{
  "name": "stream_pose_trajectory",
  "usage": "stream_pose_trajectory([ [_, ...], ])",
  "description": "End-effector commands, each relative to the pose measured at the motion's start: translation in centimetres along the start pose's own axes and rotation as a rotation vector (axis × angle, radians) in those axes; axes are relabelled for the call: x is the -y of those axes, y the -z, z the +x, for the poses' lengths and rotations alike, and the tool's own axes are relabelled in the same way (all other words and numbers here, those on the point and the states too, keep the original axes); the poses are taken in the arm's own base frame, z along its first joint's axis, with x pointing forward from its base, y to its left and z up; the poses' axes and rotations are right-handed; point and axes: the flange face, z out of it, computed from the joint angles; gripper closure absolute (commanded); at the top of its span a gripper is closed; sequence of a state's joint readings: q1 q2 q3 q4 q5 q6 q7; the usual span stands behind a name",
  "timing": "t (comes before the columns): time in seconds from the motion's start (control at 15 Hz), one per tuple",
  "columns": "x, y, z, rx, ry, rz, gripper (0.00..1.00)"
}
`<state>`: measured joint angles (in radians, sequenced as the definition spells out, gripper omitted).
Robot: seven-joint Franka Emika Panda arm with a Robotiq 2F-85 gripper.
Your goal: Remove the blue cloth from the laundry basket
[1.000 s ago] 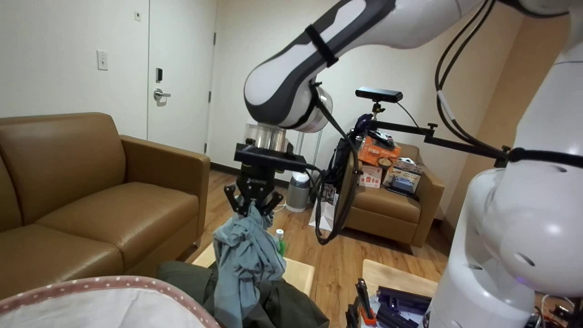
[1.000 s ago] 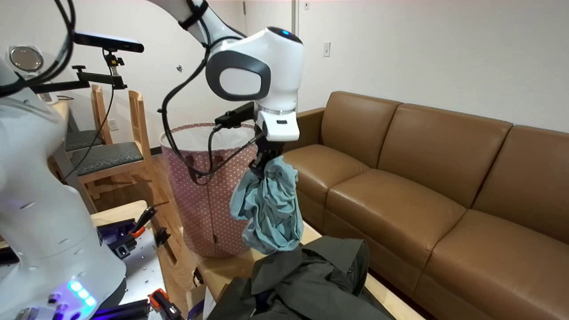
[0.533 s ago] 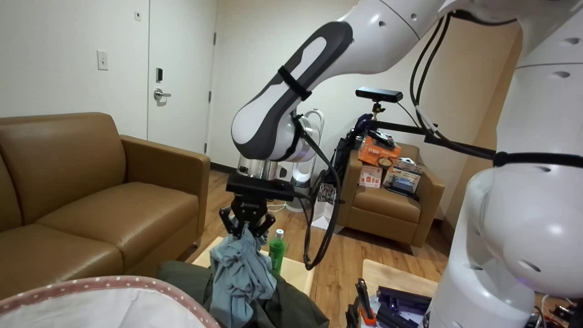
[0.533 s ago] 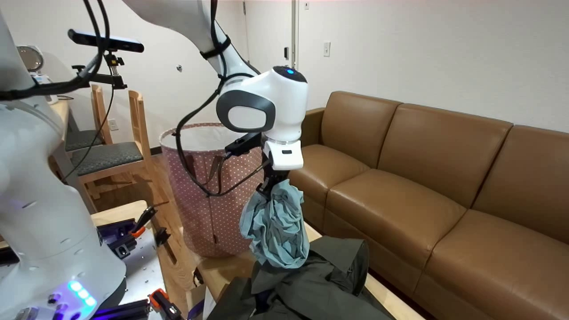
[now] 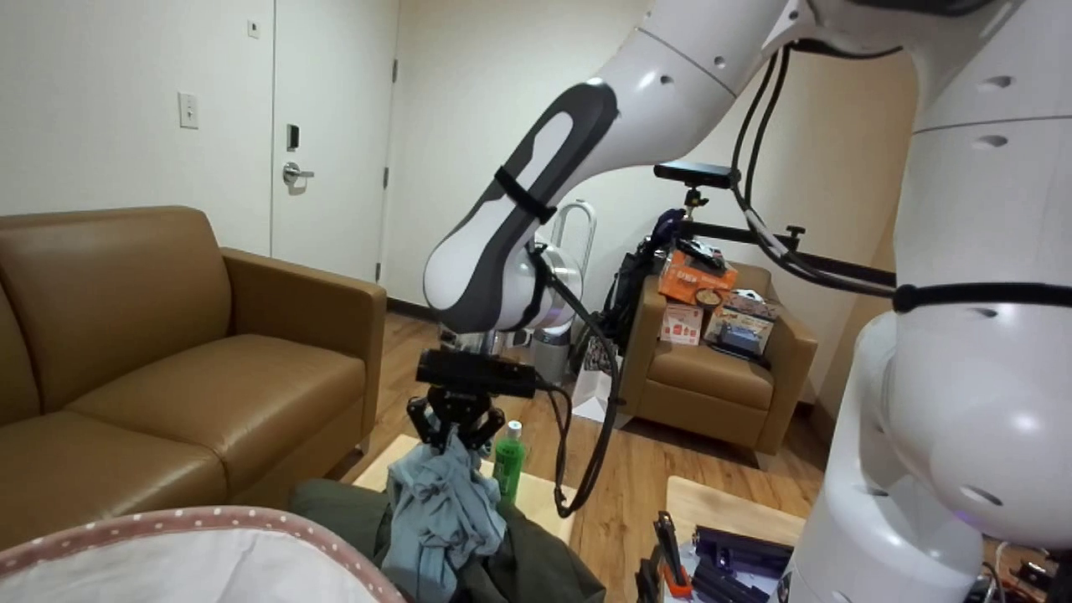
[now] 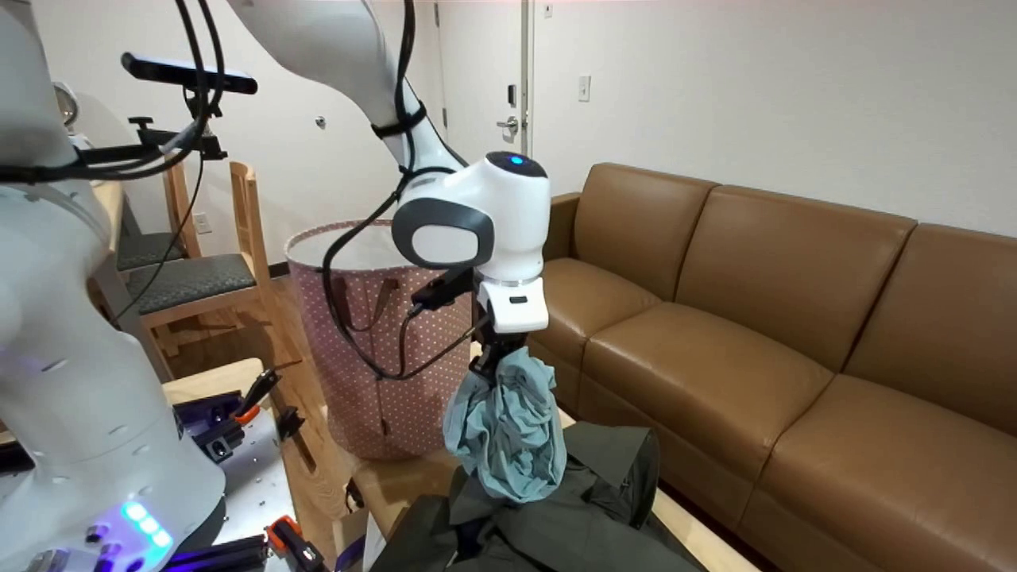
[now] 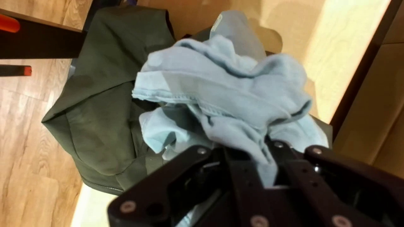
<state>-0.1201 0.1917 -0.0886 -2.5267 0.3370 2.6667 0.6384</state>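
Note:
The light blue cloth (image 5: 444,519) hangs bunched from my gripper (image 5: 455,440), outside the laundry basket. It also shows in an exterior view (image 6: 508,437) and in the wrist view (image 7: 221,85). My gripper is shut on a fold of it; the fold sits between the fingers (image 7: 252,154). The cloth hides part of the fingertips. The cloth's lower part is over a dark green garment (image 6: 556,516) and appears to touch it. The pink dotted laundry basket (image 6: 381,357) stands behind the gripper in that view; its rim (image 5: 184,519) shows in an exterior view.
The dark green garment lies on a light wooden table (image 6: 413,477). A green bottle (image 5: 508,462) stands on that table beside the cloth. A brown sofa (image 6: 683,349) runs alongside. Tools (image 5: 720,561) lie by the robot's base.
My gripper has come down with the blue cloth still held, away from the basket in an exterior view. The cloth's lower part is now lower over the dark green garment.

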Motion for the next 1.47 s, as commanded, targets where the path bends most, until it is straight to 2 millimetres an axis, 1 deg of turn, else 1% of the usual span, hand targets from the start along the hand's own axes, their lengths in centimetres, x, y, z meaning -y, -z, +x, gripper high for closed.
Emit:
stream_pose_trajectory([
  [0.0, 0.0, -4.6, 1.8, -0.072, -0.021, -0.043, 0.97],
  [0.27, 0.9, -7.4, 3.6, -0.157, -0.032, -0.065, 0.97],
  [0.47, 2.6, -9.1, 4.1, -0.178, -0.032, -0.075, 0.97],
  [0.6, 4.0, -9.8, 4.1, -0.122, -0.023, -0.069, 0.97],
  [0.67, 4.3, -9.9, 4.0, -0.088, -0.021, -0.060, 0.63],
  [0.73, 4.6, -9.8, 3.6, -0.031, -0.013, -0.044, 0.62],
  [0.87, 4.7, -9.5, 2.7, 0.079, 0.011, -0.012, 0.50],
  [1.0, 4.2, -9.4, 2.3, 0.185, 0.002, 0.019, 0.38],
  [1.13, 3.1, -8.9, 2.7, 0.293, -0.036, 0.050, 0.24],
  [1.33, 0.7, -6.9, 3.6, 0.403, -0.095, 0.051, 0.04],
  [1.4, 0.1, -6.1, 3.9, 0.431, -0.110, 0.046, 0.02],
])
